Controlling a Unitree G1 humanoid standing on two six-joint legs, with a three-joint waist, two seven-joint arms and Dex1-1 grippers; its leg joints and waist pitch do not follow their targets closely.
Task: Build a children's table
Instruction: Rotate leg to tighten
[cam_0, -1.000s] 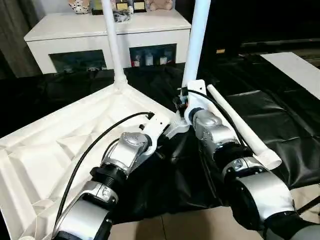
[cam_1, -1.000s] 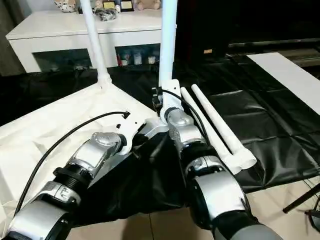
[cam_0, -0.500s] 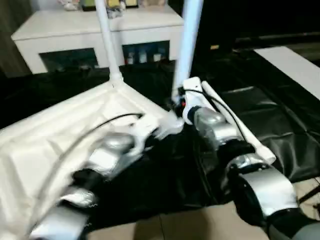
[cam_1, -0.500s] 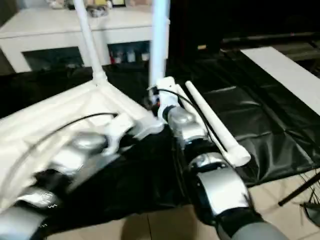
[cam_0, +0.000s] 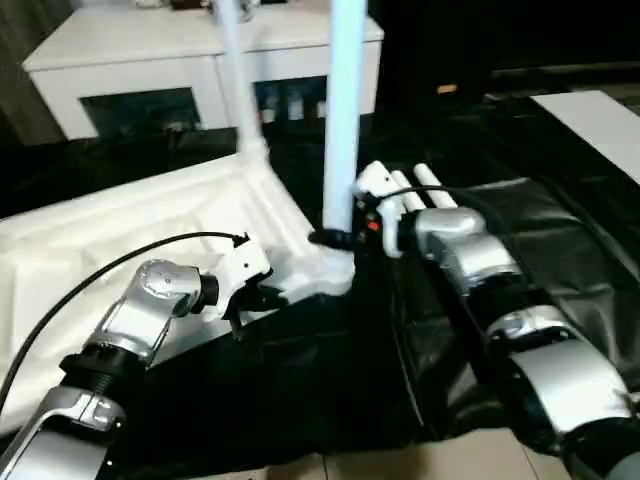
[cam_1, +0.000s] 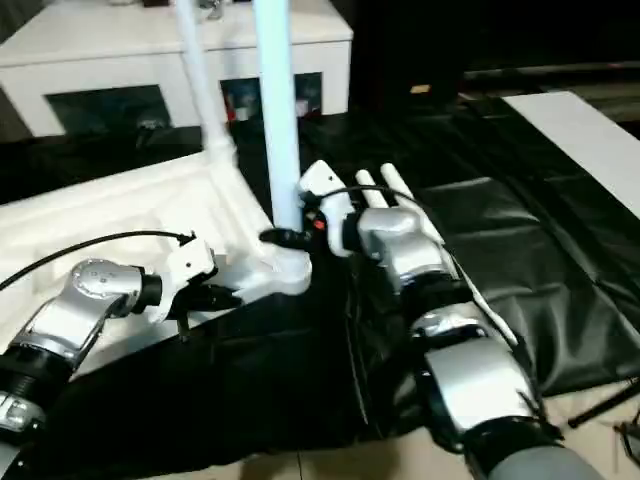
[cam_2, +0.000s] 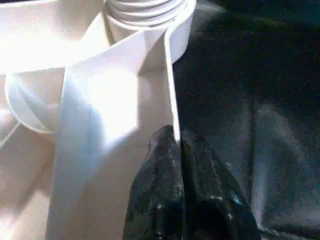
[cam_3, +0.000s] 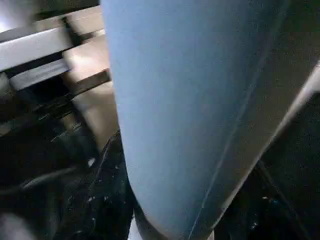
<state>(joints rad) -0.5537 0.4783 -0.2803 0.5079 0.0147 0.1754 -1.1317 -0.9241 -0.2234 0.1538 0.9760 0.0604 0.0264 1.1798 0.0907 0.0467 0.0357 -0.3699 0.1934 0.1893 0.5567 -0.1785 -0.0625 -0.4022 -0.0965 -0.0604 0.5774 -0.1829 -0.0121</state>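
- White plastic tabletop (cam_0: 120, 230) lies upside down on the black sheet (cam_0: 560, 230) spread over the floor, ribs facing up; one leg (cam_0: 235, 70) stands in the far corner socket.
- Your right gripper (cam_0: 335, 238) is clamped around the second leg (cam_0: 345, 110) just above the near corner socket (cam_0: 330, 275). Keep that leg upright as you seat it; judging by the threaded collar in the left wrist view, it probably wants turning as well as pushing.
- Your left gripper (cam_2: 177, 150) is pinched shut on the thin edge of the tabletop beside that socket. Hold it firmly so the top does not slide or spin under the leg.
- Two spare legs (cam_1: 390, 190) lie on the sheet just behind your right wrist; mind you don't knock them.
- The white cabinet (cam_0: 200, 60) stands behind, well apart from the work.
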